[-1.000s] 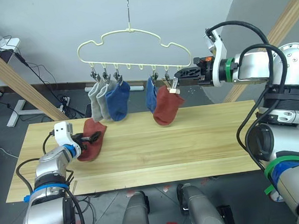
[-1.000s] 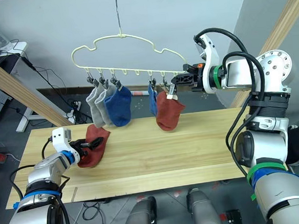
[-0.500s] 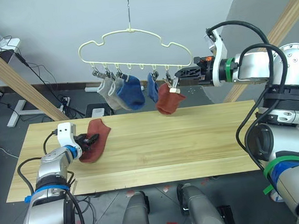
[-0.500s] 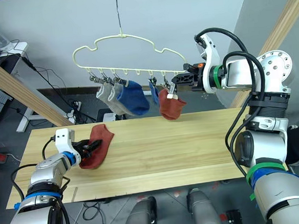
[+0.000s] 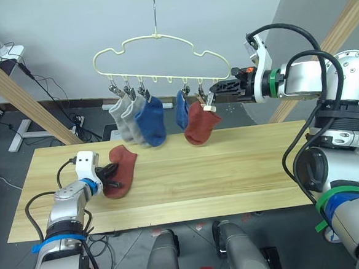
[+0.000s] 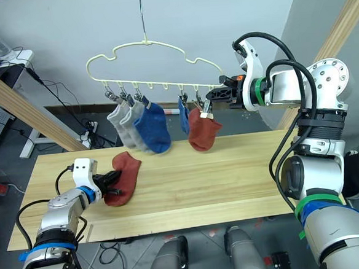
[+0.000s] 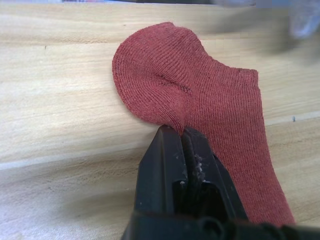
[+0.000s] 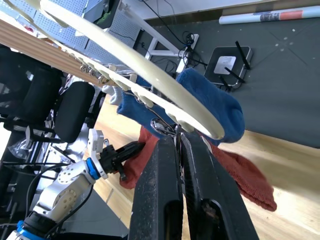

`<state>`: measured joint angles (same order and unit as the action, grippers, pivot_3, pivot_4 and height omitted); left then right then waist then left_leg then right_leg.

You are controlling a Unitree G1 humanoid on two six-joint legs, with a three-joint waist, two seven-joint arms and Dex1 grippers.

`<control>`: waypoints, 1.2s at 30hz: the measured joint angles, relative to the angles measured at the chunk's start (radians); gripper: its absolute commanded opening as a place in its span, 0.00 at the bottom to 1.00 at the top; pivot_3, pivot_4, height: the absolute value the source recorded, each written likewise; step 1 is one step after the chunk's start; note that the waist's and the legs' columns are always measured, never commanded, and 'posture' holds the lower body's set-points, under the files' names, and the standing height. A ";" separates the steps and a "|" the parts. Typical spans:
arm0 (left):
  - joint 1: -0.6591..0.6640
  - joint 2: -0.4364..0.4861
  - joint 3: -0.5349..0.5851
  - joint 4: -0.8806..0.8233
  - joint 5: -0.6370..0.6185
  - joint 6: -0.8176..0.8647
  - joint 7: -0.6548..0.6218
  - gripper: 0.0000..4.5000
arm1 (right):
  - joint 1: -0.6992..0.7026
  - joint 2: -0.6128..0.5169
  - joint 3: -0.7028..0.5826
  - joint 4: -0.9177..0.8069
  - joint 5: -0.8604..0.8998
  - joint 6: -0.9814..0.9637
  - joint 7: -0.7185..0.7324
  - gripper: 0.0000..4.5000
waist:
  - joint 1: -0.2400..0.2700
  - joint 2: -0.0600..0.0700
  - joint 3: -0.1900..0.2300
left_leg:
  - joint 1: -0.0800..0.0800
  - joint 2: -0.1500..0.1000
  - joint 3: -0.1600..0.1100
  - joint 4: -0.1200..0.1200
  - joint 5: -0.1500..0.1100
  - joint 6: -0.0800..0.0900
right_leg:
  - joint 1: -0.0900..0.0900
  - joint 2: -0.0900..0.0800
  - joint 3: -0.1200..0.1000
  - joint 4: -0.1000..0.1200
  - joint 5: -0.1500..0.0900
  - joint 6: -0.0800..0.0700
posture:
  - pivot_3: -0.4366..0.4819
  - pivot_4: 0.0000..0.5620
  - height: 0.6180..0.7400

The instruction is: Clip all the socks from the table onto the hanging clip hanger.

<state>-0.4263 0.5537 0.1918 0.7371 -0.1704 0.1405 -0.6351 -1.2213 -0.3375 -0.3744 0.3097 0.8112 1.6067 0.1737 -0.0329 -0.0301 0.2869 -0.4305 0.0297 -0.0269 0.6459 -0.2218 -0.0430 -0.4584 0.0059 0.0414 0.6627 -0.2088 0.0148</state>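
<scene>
We see the long wooden desk (image 5: 231, 168) running across the scene, and above its far edge the pale-yellow clip hanger (image 5: 161, 55) hanging from a thin hook. Five socks hang from its clips: two grey socks (image 5: 124, 117) at the left end, a blue sock (image 5: 151, 121) just beside them, then a second blue sock (image 5: 181, 110) partly behind a rust-red sock (image 5: 201, 124) toward the right end. The hanging socks sit tilted rather than straight down. The sixth sock, the rust-red sock on the desk (image 5: 123, 169), lies at the left side of the desk, well apart from the hanger. Our left gripper (image 7: 181, 145) is closed on the edge of that sock, its fingers pinched together over a fold of the knit, with the rest of the sock flat on the wood. Our right gripper (image 5: 211, 99) reaches in from the right, closed on the small metal clip (image 8: 165, 126) at the hanger's right end.
</scene>
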 measured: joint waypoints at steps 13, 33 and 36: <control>0.193 0.026 0.012 -0.572 -0.229 0.231 -0.170 0.01 | -0.001 0.000 -0.009 0.000 -0.026 0.000 0.013 0.00 | -0.005 0.000 0.000 | -0.001 0.001 0.000 -0.001 0.000 0.000 | -0.001 0.000 0.000 -0.001 0.000 0.000 | 0.47 0.47 1.00; 0.141 0.049 -0.117 -1.123 -0.535 0.467 -0.315 0.01 | 0.022 -0.091 0.035 0.106 0.183 0.000 0.083 0.00 | -0.004 0.000 0.000 | -0.001 0.000 0.000 0.000 0.000 0.000 | 0.001 0.003 0.001 -0.003 -0.002 0.003 | 0.47 0.46 1.00; 0.138 0.039 -0.130 -1.101 -0.520 0.439 -0.322 0.01 | 0.022 -0.092 0.035 0.123 0.231 0.000 0.052 0.00 | -0.005 0.000 0.000 | -0.001 0.000 0.001 0.000 0.000 0.000 | 0.000 0.003 0.001 -0.004 -0.001 0.002 | 0.47 0.46 1.00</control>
<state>-0.2883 0.5931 0.0622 -0.3635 -0.6906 0.5790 -0.9575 -1.1998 -0.4292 -0.3395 0.4328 1.0423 1.6067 0.2252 -0.0376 -0.0302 0.2870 -0.4312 0.0300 -0.0263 0.6459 -0.2218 -0.0430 -0.4579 0.0086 0.0428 0.6591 -0.2102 0.0169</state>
